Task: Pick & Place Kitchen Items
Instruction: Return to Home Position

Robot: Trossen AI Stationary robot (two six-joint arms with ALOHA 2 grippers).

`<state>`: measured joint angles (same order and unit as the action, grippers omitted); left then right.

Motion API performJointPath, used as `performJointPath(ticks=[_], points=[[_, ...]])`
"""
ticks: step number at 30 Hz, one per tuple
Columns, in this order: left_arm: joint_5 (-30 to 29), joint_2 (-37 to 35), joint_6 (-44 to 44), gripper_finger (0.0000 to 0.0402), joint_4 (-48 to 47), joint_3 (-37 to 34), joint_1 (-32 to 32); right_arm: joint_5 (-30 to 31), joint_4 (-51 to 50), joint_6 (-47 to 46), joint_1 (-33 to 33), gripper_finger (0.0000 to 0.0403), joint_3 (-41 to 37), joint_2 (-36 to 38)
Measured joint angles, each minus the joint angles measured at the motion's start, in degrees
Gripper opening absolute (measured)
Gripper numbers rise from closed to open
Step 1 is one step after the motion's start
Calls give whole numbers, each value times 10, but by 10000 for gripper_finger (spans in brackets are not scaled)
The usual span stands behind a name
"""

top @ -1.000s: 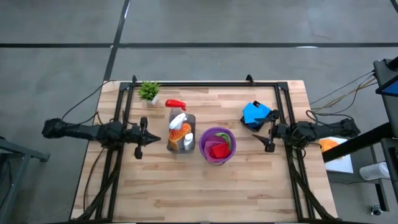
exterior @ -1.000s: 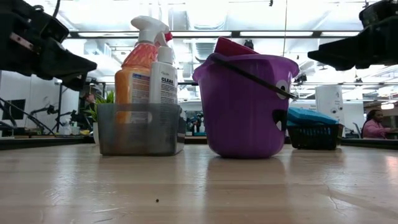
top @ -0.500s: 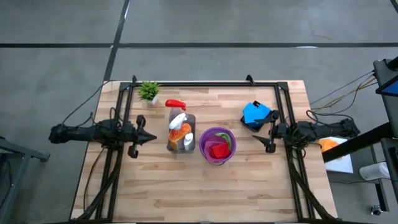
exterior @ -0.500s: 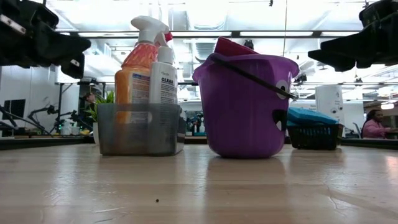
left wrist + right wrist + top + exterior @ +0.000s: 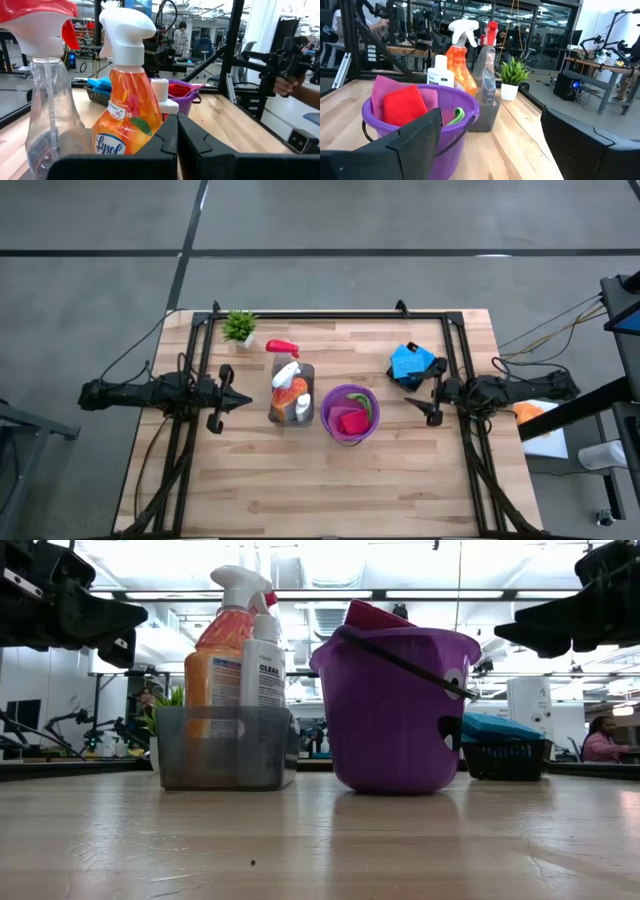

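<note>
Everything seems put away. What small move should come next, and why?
Probably closing the right gripper: it hangs wide open beside the black bin, while the left gripper, beside the grey bin, is shut. The cloths lie in the purple bucket, the bottles in that bin; nothing seems loose.

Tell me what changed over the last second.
The left tool, shut and empty, rose from a downward tilt to level, facing the grey bin; most of that came in the first half second. The right tool, open, the bottles, the purple bucket with its cloths and the blue sponges stayed put.
</note>
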<state>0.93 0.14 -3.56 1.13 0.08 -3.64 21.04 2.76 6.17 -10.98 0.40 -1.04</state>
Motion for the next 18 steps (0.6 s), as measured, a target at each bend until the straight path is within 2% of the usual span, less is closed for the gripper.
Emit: performJointPath(ticks=[18], points=[[0,0,-13,1,0,0,0,1,-2,0,0,334,14,-46]])
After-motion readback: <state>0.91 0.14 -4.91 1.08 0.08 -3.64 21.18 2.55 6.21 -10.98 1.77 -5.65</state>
